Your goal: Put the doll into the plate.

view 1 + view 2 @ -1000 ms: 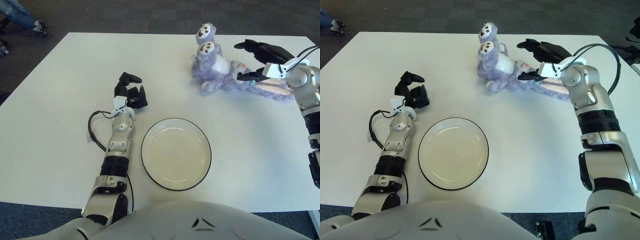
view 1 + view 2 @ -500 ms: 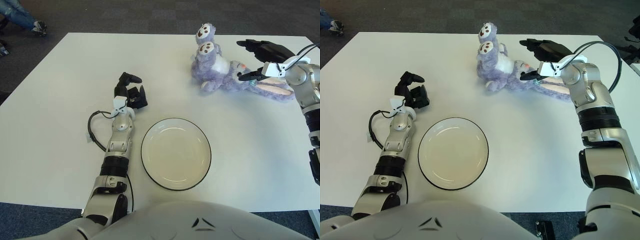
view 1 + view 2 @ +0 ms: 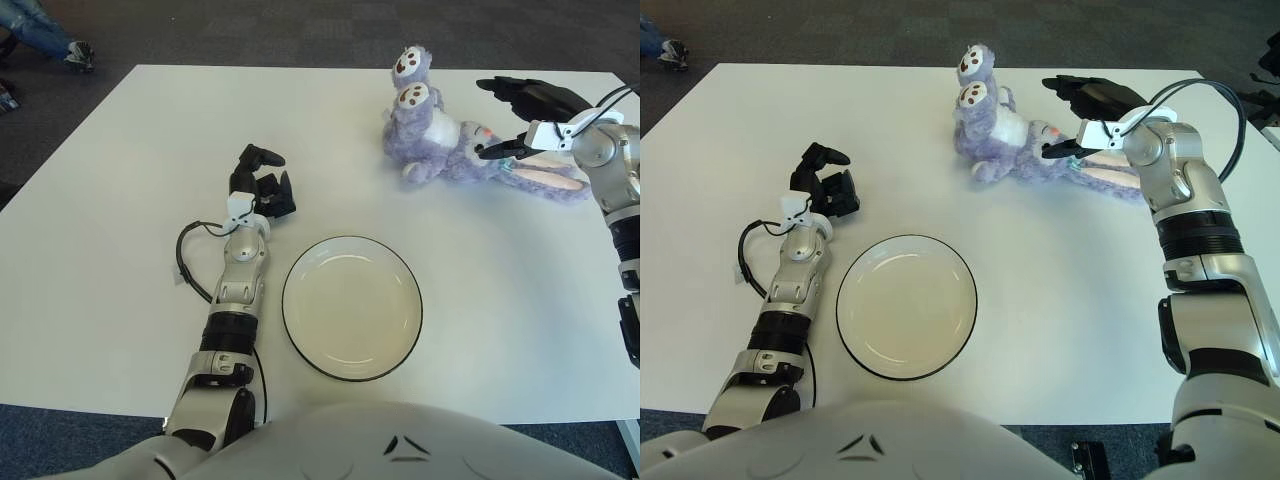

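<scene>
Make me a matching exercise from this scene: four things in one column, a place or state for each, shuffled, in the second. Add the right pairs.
Things:
1. plush doll
2. plate
3. left hand
4. right hand

Places or states:
A. empty, on the near part of the table
B. fingers spread open at the doll's right side, holding nothing
C. lying at the far side of the table, feet pointing away from the robot
D. idle, to the left of the plate

Pairs: 1-C, 2-A, 3-D, 4-B
</scene>
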`<action>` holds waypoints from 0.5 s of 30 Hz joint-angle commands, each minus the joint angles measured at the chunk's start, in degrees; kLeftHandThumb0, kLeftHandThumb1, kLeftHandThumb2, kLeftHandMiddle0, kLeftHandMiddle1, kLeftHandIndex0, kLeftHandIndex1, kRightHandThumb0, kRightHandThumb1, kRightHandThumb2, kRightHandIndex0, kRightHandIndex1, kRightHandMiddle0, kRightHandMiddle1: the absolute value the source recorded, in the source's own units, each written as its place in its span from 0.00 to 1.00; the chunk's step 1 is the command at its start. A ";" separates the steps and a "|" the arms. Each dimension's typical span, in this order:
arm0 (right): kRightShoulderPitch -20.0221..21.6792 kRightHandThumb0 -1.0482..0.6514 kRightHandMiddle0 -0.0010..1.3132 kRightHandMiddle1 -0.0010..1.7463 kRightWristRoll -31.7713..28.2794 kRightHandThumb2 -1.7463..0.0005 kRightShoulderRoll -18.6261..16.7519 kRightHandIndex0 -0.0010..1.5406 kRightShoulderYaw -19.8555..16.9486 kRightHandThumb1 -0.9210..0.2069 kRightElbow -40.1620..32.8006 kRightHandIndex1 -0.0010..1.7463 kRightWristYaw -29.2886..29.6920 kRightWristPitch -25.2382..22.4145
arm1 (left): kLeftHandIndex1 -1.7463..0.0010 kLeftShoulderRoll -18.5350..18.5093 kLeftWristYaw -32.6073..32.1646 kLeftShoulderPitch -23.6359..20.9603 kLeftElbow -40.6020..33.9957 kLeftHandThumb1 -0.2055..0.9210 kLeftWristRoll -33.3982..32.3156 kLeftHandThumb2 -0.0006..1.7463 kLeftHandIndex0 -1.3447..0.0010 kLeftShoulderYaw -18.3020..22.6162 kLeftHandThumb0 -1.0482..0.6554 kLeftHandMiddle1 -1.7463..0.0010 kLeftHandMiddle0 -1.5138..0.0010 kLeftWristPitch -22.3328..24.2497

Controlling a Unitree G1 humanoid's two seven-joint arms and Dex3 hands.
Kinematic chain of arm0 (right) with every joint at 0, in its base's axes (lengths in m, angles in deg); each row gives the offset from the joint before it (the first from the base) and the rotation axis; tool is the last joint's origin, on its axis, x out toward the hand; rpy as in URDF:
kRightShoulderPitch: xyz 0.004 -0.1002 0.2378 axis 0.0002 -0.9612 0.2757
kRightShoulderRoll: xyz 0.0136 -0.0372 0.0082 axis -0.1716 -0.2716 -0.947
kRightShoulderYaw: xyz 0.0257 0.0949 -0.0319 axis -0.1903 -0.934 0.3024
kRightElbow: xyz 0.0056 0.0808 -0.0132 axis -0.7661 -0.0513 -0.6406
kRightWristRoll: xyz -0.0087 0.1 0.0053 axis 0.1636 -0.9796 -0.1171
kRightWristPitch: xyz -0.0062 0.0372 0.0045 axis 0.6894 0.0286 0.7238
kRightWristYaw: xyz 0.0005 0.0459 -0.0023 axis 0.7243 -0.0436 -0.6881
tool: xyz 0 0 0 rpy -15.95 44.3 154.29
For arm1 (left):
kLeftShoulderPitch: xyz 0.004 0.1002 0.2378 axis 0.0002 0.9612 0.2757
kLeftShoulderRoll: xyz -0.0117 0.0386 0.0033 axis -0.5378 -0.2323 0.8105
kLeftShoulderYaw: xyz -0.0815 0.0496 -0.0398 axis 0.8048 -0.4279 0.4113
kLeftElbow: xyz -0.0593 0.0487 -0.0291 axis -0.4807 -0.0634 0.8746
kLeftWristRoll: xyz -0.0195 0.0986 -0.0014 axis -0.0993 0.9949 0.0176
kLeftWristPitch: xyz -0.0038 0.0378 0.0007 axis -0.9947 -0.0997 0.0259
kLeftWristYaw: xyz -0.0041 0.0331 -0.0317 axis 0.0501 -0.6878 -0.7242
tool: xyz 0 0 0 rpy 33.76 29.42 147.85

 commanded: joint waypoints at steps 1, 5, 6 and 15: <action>0.67 0.00 0.00 0.11 0.48 0.82 1.10 0.00 0.48 0.08 -1.32 0.00 -0.92 -0.34 | 0.00 -0.30 0.32 1.32 0.93 0.48 0.28 0.74 0.56 -0.01 0.34 0.00 0.22 -0.31; -0.11 0.00 0.00 0.10 1.08 0.82 1.13 0.00 0.61 0.08 -2.03 0.00 -0.36 -0.31 | 0.00 -0.16 0.27 1.18 1.06 0.48 0.16 0.74 0.56 0.01 0.34 0.00 0.23 -0.29; -0.33 0.00 0.00 0.10 1.36 0.82 1.07 0.00 0.77 0.08 -2.15 0.00 -0.18 -0.39 | 0.00 -0.11 0.34 1.18 1.05 0.48 0.03 0.74 0.56 0.05 0.34 0.00 0.23 -0.27; -0.38 0.02 0.00 0.13 2.92 0.81 -1.00 0.00 1.91 0.10 -0.06 0.00 1.47 -2.33 | 0.00 0.02 0.17 1.13 1.18 0.48 0.00 0.74 0.56 0.14 0.34 0.00 0.23 -0.46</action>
